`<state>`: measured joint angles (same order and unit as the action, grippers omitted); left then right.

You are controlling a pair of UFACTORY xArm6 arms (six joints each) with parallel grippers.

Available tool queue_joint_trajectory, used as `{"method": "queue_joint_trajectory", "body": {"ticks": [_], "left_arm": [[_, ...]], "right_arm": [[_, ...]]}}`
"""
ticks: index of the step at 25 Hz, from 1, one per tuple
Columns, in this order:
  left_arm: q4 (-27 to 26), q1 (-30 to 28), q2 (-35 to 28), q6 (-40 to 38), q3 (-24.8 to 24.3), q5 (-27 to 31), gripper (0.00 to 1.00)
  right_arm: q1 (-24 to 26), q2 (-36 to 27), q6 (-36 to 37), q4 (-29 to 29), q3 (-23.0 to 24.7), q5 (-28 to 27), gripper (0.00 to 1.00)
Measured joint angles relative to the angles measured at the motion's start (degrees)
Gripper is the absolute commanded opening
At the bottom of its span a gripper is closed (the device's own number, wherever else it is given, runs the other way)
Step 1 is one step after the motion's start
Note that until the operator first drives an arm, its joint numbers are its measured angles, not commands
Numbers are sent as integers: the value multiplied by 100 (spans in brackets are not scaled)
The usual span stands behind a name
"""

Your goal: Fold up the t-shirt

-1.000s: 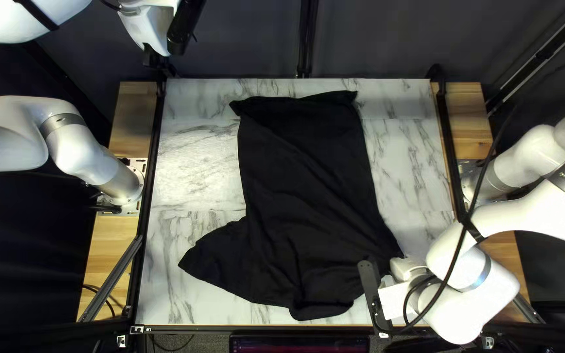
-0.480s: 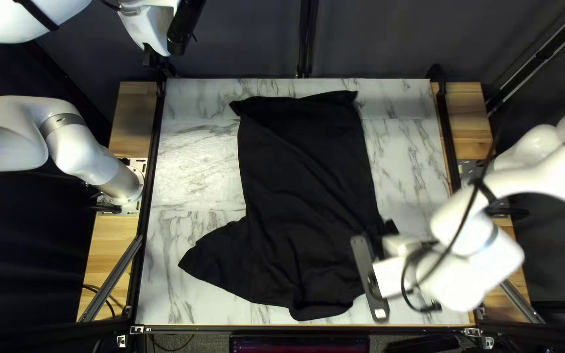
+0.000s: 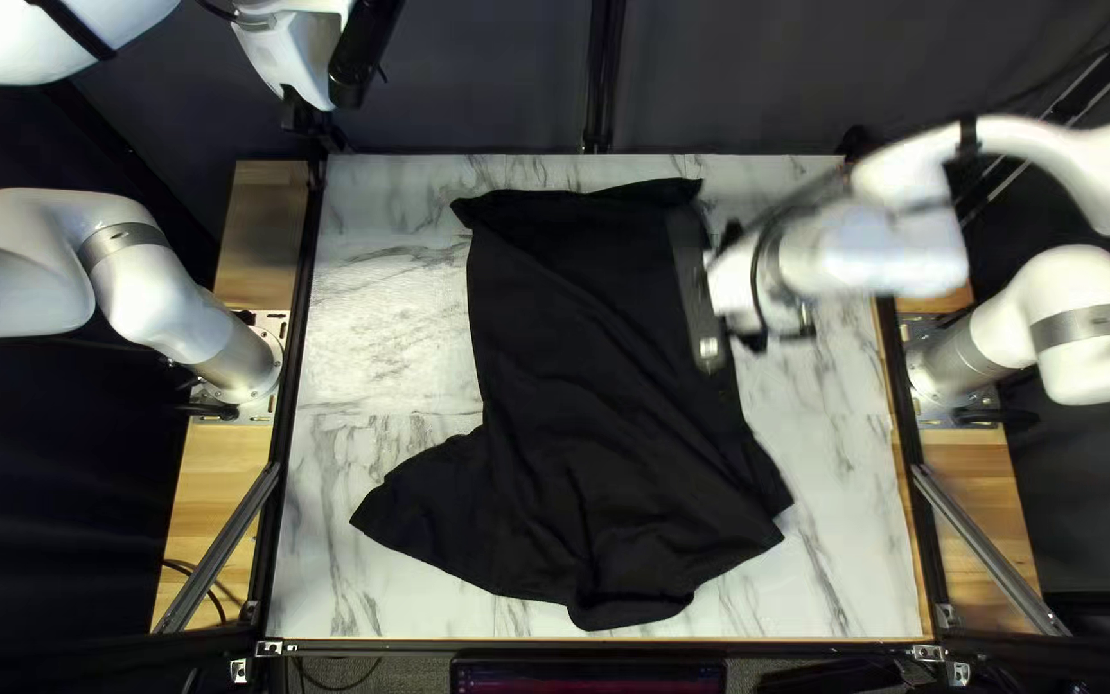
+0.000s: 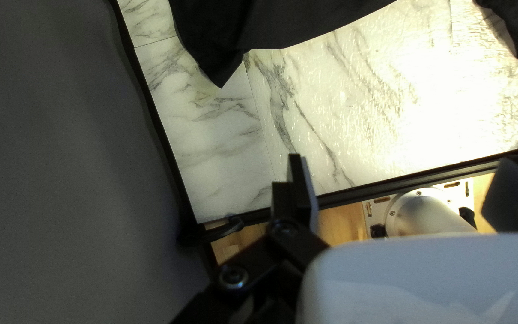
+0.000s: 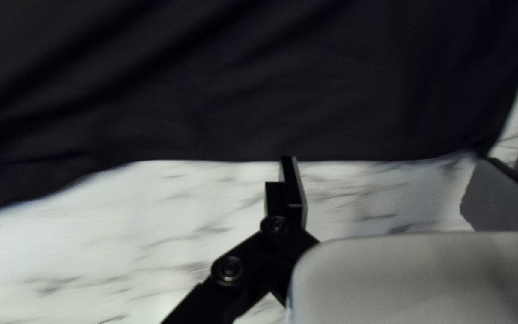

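1. Task item: one black t-shirt [image 3: 581, 386] lies on the marble-patterned table [image 3: 375, 309], spread lengthwise from near the far edge to near the near edge. Diagonal creases noted.
2. Shirt outline: two pointed corners at the far end; a flap juts out toward the left of the top left view at the near end; another corner points right.
3. Left gripper [image 3: 292, 62]: raised by the table's far left corner, well apart from the shirt. Its wrist view shows the fingers [image 4: 299, 186] spread, with no cloth between them. A pointed shirt corner lies ahead.
4. Left arm's base [image 3: 247, 364]: mounted on wood at the table's left edge.
5. Right gripper [image 3: 735, 285]: at the shirt's right side, nearer its far end. Fingers [image 5: 292, 183] stand spread, nothing pinched; in its wrist view the shirt's long edge runs just ahead of them. Contact with the table: cannot tell.
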<state>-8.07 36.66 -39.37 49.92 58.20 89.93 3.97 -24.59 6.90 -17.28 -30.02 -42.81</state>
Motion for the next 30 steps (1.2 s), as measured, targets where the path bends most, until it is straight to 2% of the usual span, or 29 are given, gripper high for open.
{"method": "queue_joint_trajectory", "body": {"ticks": [3,6,11,14,21,23,26,30], "left_arm": [[0,0,0,0,0,0,100],[0,0,0,0,0,0,100],[0,0,0,0,0,0,100],[0,0,0,0,0,0,100],[0,0,0,0,0,0,100],[0,0,0,0,0,0,100],[0,0,0,0,0,0,100],[0,0,0,0,0,0,100]], "right_arm": [[10,-9,18,-7,21,8,100],[274,88,533,104,50,60,100],[1376,586,1923,449,-84,246,100],[1898,881,2407,538,-156,514,100],[2036,922,2678,617,-118,641,100],[2191,965,3147,881,-90,725,100],[2749,1241,3984,1570,-332,703,100],[2964,1755,3848,2150,-858,472,100]]}}
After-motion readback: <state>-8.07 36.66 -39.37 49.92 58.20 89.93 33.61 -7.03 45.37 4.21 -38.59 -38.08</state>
